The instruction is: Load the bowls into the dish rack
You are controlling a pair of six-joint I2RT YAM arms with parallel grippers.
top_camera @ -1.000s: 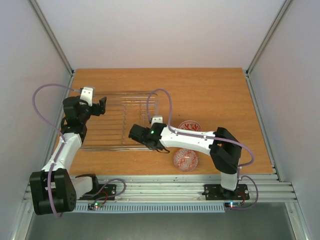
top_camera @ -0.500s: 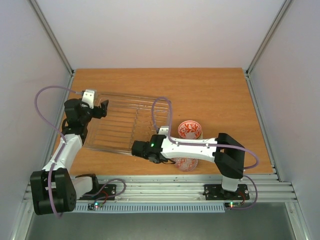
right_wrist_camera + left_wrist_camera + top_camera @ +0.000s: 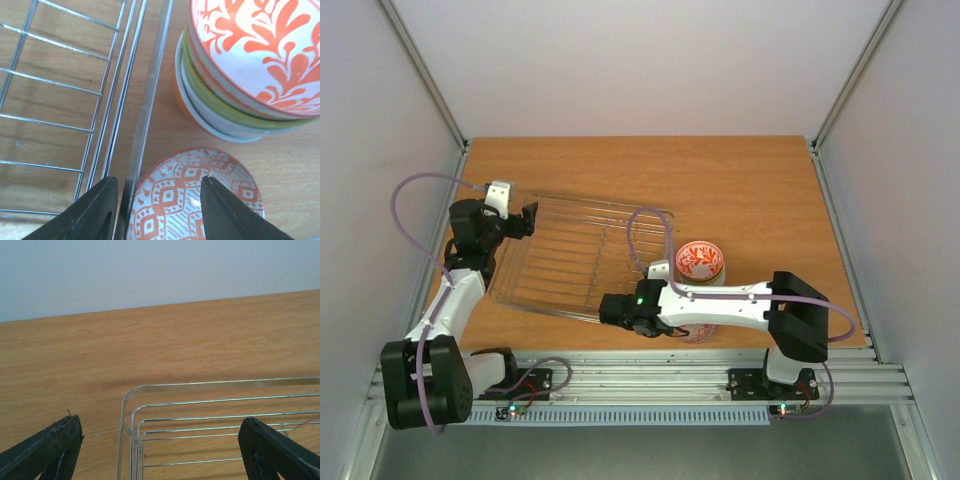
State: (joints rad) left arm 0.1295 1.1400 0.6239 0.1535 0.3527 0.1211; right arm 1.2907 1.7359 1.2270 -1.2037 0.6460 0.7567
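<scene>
I note stacked bowls (image 3: 240, 75) and a patterned bowl (image 3: 195, 200) right of the dish rack (image 3: 575, 262); left gripper (image 3: 160, 424) and right gripper (image 3: 156, 181) gape.

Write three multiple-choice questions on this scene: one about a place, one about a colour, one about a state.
1. The bowl stack stands: A. on the table, right of the rack; B. inside the rack; C. behind the rack.
2. Its top bowl is: A. blue; B. white with red pattern; C. black.
3. The left gripper is: A. shut on a bowl; B. shut on the rack; C. open.
Key: 1A, the table lies under it, beside the rack. 2B, the right wrist view shows it. 3C, its jaws stand wide apart.
</scene>
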